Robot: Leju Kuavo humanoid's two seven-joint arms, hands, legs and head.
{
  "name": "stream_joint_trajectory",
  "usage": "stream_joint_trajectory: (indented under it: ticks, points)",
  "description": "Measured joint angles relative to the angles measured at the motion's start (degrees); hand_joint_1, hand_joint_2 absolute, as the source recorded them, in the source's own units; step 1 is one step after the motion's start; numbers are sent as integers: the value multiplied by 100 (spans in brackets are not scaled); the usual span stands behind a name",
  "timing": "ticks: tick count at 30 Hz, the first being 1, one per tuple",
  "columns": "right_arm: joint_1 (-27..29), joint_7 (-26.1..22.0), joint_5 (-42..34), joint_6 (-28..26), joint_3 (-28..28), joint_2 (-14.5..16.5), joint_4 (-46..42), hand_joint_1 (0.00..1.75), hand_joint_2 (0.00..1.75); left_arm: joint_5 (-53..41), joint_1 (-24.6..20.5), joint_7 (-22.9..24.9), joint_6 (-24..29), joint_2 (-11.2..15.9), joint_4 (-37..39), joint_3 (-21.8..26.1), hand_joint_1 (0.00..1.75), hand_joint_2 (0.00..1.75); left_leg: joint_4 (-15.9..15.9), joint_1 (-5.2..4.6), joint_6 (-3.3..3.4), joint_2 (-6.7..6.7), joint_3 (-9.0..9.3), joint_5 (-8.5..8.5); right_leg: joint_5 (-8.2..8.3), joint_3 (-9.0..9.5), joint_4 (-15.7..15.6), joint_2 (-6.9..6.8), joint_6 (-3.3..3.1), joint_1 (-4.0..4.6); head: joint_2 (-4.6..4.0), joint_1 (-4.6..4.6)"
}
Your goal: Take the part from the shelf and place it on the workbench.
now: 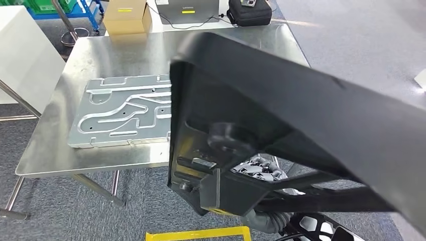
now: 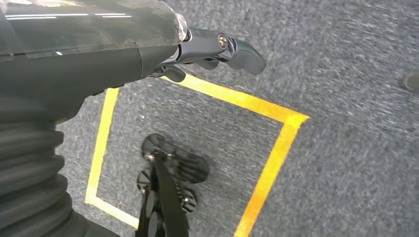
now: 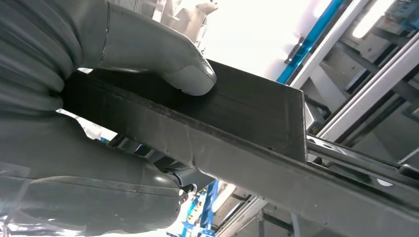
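A large black moulded part (image 1: 301, 115) hangs tilted close before me, over the near right corner of the steel workbench (image 1: 125, 55). My right hand (image 1: 258, 169) grips it from below, seen through an opening in the part. In the right wrist view the grey thumb (image 3: 188, 74) presses on the part's flat black edge (image 3: 247, 128), with the fingers hidden beneath it. My left hand (image 2: 197, 49) hangs over grey carpet, holding nothing, its fingers loosely out.
A silver machined plate (image 1: 125, 110) lies on the workbench's left half. A cardboard box (image 1: 125, 17), a laptop (image 1: 187, 10) and a black bag (image 1: 248, 11) sit at the far edge. Yellow floor tape (image 1: 201, 234) marks a square (image 2: 276, 148) by my feet.
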Motion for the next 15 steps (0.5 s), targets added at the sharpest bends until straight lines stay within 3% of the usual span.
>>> stream_joint_trajectory:
  ticks: [2, 3, 6, 8, 9, 11, 12, 13, 14, 15]
  points:
    - [-105, 1, 45, -110, -20, -20, 33, 175, 175, 5, -7, -1, -13, -2, 0, 19, 0, 175, -671, -16, 44, -5, 241, 382, -86, 56, 45, 16, 31, 12, -1, 2]
    - [-197, 1, 83, -212, -42, -41, 64, 175, 175, 9, -10, -3, -20, -4, 0, 30, 0, 175, -870, -29, 75, -6, 310, 450, -109, 51, 64, 25, 55, 16, -1, 2]
    - [-606, 11, 174, -602, -226, -160, 317, 175, 175, 3, -14, -22, -52, -19, 2, 46, 0, 175, -983, -42, 157, -3, 330, 420, -126, 9, 75, 36, 130, 13, 0, 0]
    - [-1061, 101, 311, -833, -480, -289, 738, 175, 175, -21, -23, -42, -69, -35, 4, 49, 0, 175, -1027, -20, 210, 5, 354, 428, -226, -56, 222, 18, 202, 2, 0, 3]
    - [-1355, 198, 465, -1011, -642, -375, 1045, 175, 175, -43, -34, -51, -73, -45, 7, 49, 0, 175, -1043, -9, 235, 12, 365, 432, -348, -179, 471, 7, 241, -11, 0, 4]
    - [-1977, 406, 955, -1499, -961, -574, 1805, 175, 175, -97, -59, -66, -78, -59, 15, 49, 0, 175, -1046, -6, 273, 17, 369, 427, -628, -593, 1224, -10, 303, -57, 0, 5]
    - [-2268, 506, 1275, -1771, -1090, -677, 2219, 175, 175, -125, -65, -69, -83, -64, 22, 49, 0, 175, -1045, -5, 279, 11, 371, 424, -693, -791, 1542, -14, 325, -80, 0, 6]
    - [-2537, 592, 1596, -1997, -1173, -766, 2629, 175, 175, -142, -65, -70, -87, -69, 32, 48, 0, 175, -1044, -4, 281, 4, 376, 422, -643, -903, 1664, -19, 340, -100, 0, 7]
    - [-2782, 686, 1885, -2178, -1223, -840, 2996, 175, 175, -155, -64, -70, -90, -74, 42, 48, 0, 175, -1043, -2, 277, -4, 385, 418, -484, -909, 1564, -25, 347, -117, 0, 7]
    - [-3010, 814, 2183, -2349, -1245, -906, 3330, 175, 175, -167, -63, -70, -93, -79, 50, 48, 0, 175, -1042, 1, 267, -13, 401, 410, -241, -813, 1262, -30, 346, -128, 0, 7]
